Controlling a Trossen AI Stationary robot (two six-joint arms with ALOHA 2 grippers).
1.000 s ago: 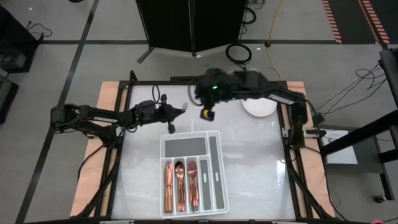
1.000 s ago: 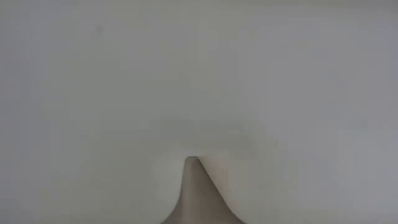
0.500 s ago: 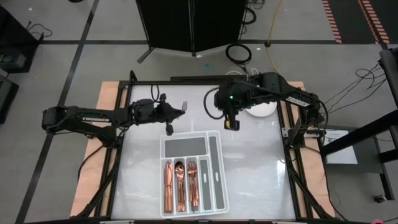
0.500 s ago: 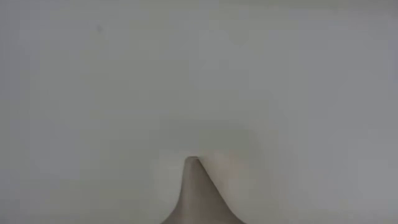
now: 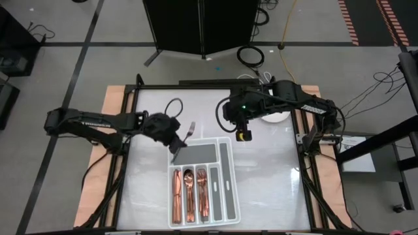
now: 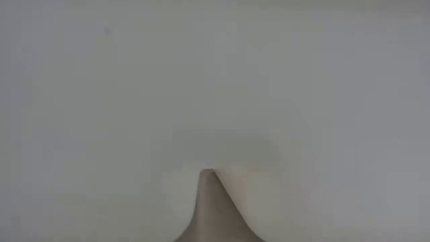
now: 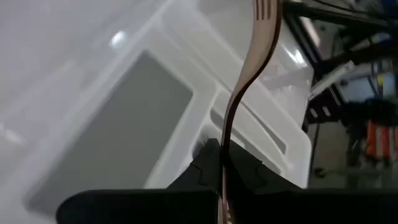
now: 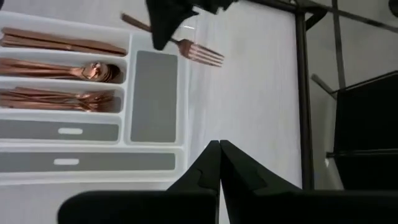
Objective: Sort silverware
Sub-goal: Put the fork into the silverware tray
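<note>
Overhead: two dark arms reach in over a white table point(image 5: 274, 176) where a white divided tray point(image 5: 225, 196) sits near the middle.
Left gripper point(image 5: 175, 149): at the tray's far left corner, fingers pressed together on the handle of a copper fork point(image 5: 189, 130), pinching it.
Fork: held off the table, tines pointing away from the tray toward the far side; in the left wrist view its curved neck rises from between the fingers point(image 7: 205, 171) above the tray's wide grey compartment.
Right gripper point(image 5: 243, 136): just beyond the tray's far right corner, fingers pressed together and holding nothing.
Sorted silverware point(image 5: 189, 192): copper pieces lie lengthwise in the tray's three long near compartments; the right wrist view shows a spoon bowl in the middle one.
Remaining compartments: the wide far one and the two narrow ones on the right show only grey liner.
Plate point(image 5: 274, 117): round, white, at the table's far right, partly under the right arm.
Low view: shows a pale blur with a brownish tapered shape rising at the bottom centre.
</note>
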